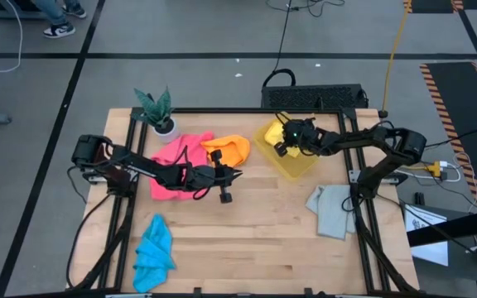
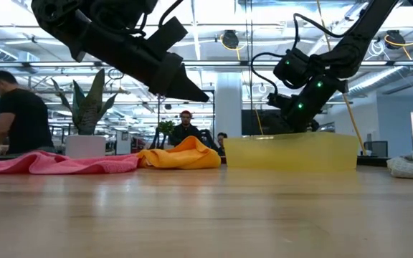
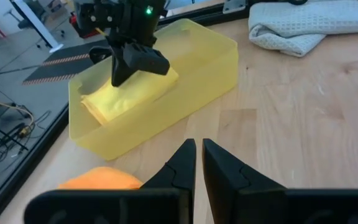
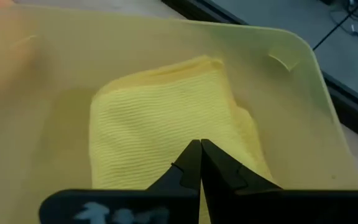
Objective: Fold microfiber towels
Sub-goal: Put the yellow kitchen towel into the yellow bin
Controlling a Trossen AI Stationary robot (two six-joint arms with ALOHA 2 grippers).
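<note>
A folded yellow towel (image 4: 166, 118) lies flat in the translucent yellow bin (image 1: 301, 165) at the table's far right. My right gripper (image 4: 201, 148) is shut, slants down into the bin, and has its tips at the towel's top. My left gripper (image 3: 197, 152) hangs above bare wood at mid-table, shut but for a slit and holding nothing, just in front of the orange towel (image 1: 232, 149). The orange towel lies bunched against the crumpled pink towel (image 1: 175, 162). A blue towel (image 1: 153, 252) lies heaped near the front left and a grey towel (image 1: 331, 209) lies rumpled at the right. My right gripper's shut fingertips (image 3: 119, 76) come slanting down from the table's right side onto the folded yellow towel's top (image 4: 185, 134), near its middle. Whether they touch the cloth or stop just above it I cannot tell. The towel lies flat on the bin's floor.
A potted plant (image 1: 157, 114) stands at the far left corner. Bare wood stretches between the blue and grey towels along the near edge. People show in the room beyond the table in the low view.
</note>
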